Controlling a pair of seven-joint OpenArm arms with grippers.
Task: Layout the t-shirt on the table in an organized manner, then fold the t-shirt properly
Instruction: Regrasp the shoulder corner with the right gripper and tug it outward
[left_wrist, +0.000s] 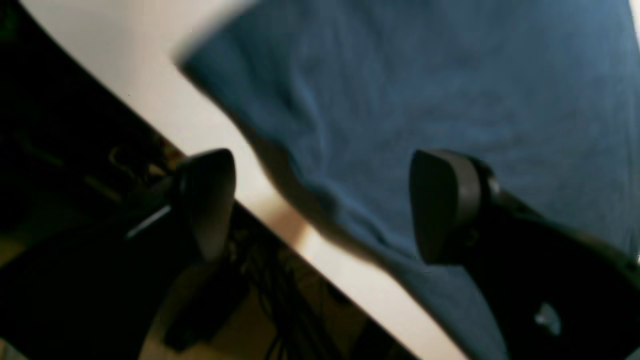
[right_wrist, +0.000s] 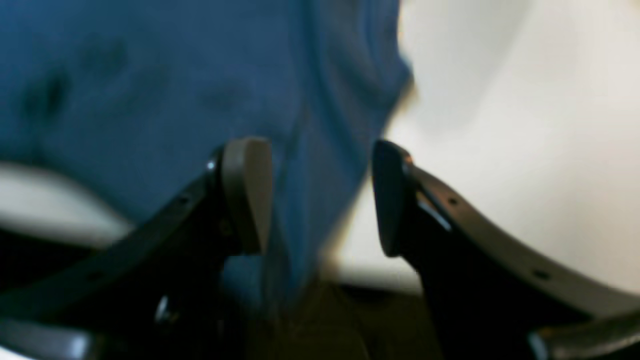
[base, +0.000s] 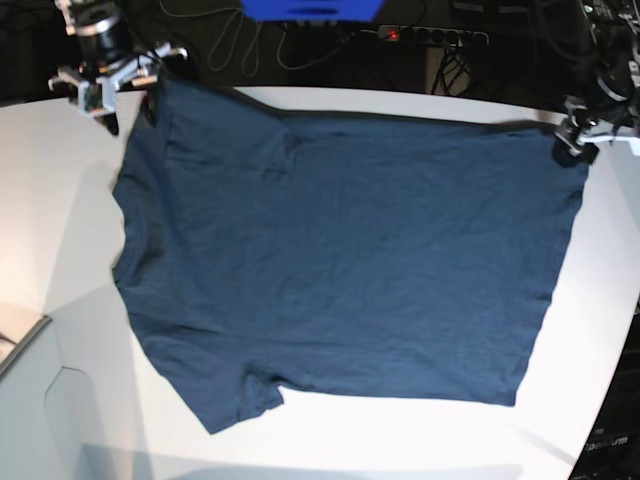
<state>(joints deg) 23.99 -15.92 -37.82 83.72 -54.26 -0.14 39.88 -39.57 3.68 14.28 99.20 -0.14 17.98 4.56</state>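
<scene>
- Right now you are looking at the t-shirt (base: 340, 260) lying spread across the table (base: 60, 200), with its long axis running side to side in the base view: neck and sleeves toward that view's left, hem toward its right.
- Your right gripper (base: 105, 85) is hanging over the far sleeve corner, at the base view's upper left; in its wrist view the jaws are standing apart with blue cloth (right_wrist: 150, 90) hanging between and behind them but pinched by neither pad, so it is reading as released.
- Your left gripper (base: 585, 135) is sitting at the far hem corner, upper right in the base view; its wrist view is showing two dark fingers (left_wrist: 445, 200) spread wide, one over the cloth (left_wrist: 425, 80) and one past the table's edge, holding nothing.
- Both arms are flanking the far edge, one at each end of the long axis, so neither is nearer the near edge; I am judging that any fold across the width is calling for both to come toward the near side together.
- The shirt is showing as thin, soft, dark navy knit, mostly flat with faint wrinkles; the near sleeve is lying slightly bunched at the lower left.
- The table is appearing smooth, plain white and curved at its rim, so I am expecting the cloth to slide easily on it.
</scene>
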